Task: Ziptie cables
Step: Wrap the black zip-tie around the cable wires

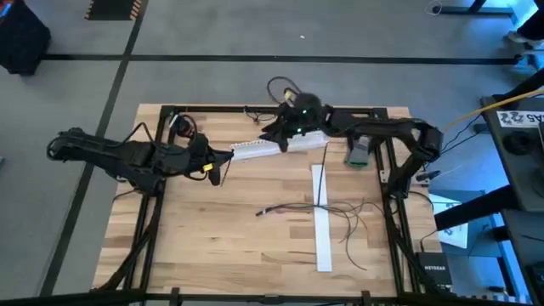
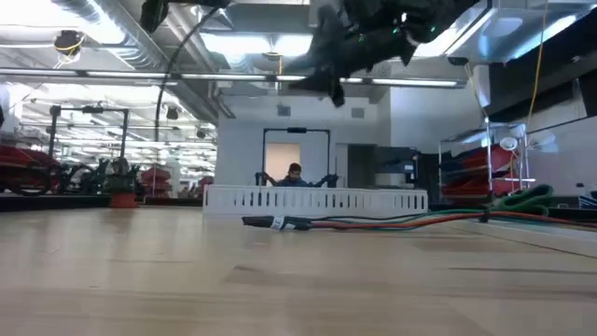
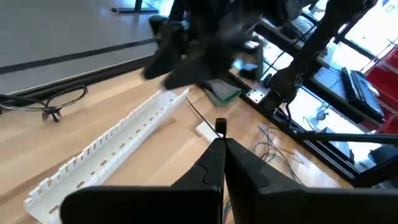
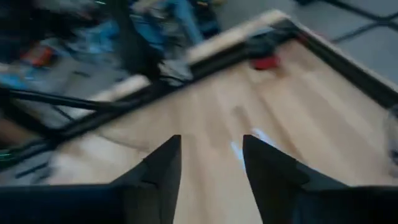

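Note:
The cables [image 1: 316, 209] lie loose on the wooden table right of its middle, thin wires curving across a flat white strip [image 1: 322, 223]; they also show in the low view [image 2: 373, 222] and the left wrist view [image 3: 273, 142]. A thin black strip [image 1: 323, 174] lies beside the white one. My left gripper [image 1: 218, 168] hovers left of centre, shut, pointing toward the table's right. My right gripper [image 1: 274, 132] is raised over the far middle of the table, above a white slotted duct [image 1: 259, 148]; it is open [image 4: 211, 168] with nothing between its fingers. My left gripper has a small black piece [image 3: 220, 126] right at its shut fingertips. Whether the fingers pinch it or it lies on the table behind them, I cannot tell.
The white slotted duct lies slanting along the far side of the table [image 3: 112, 146]. A green block [image 1: 358, 153] sits at the far right. A dark frame [image 1: 272, 110] borders the tabletop. Bare wood lies near the front left [image 1: 212, 238].

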Available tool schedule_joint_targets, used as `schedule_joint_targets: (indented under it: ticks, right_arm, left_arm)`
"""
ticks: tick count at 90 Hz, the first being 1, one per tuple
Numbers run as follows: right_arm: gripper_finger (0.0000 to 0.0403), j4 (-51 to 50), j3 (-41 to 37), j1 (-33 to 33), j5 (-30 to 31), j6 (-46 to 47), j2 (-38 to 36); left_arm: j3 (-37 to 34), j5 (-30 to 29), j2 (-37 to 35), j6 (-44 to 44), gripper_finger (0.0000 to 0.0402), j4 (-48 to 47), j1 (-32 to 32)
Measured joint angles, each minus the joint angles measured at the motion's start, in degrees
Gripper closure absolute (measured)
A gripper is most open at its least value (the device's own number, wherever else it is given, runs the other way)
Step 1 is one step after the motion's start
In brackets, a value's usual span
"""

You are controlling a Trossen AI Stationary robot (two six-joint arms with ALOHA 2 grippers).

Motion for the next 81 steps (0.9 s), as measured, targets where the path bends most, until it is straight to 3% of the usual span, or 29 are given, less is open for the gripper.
schedule_joint_targets:
  ticks: [10, 18, 32, 41, 60, 81]
  right_arm:
    - [0.0233, -0.1, 0.0, 2.0, -7.9, 2.5, -0.9]
    - [0.0233, -2.0, -0.2, 5.3, -9.6, 2.2, -0.8]
    - [0.0233, 0.8, -3.1, 11.5, -2.6, 2.3, 0.3]
    - [0.0233, 10.3, -6.6, 13.0, 3.0, 8.7, 0.7]
    - [0.0233, 32.4, -13.5, 12.3, 3.6, 25.9, 0.8]
    - [0.0233, 33.1, -13.5, 13.6, 4.3, 30.5, 1.8]
  left_arm:
    - [0.0, -2.5, 0.0, 2.3, 0.0401, 0.4, 0.0]
    - [0.0, -2.6, 0.0, 5.7, 0.0401, 2.4, 0.0]
    - [0.0, -2.6, 0.0, 13.4, 0.0401, 8.2, 0.0]
    - [0.0, -2.6, 0.0, 19.1, 0.0401, 12.3, 0.0]
    - [0.0, 0.4, 0.0, 26.3, 0.0401, 20.5, 0.0]
    - [0.0, 1.5, 0.7, 30.9, 0.0401, 23.1, 0.0]
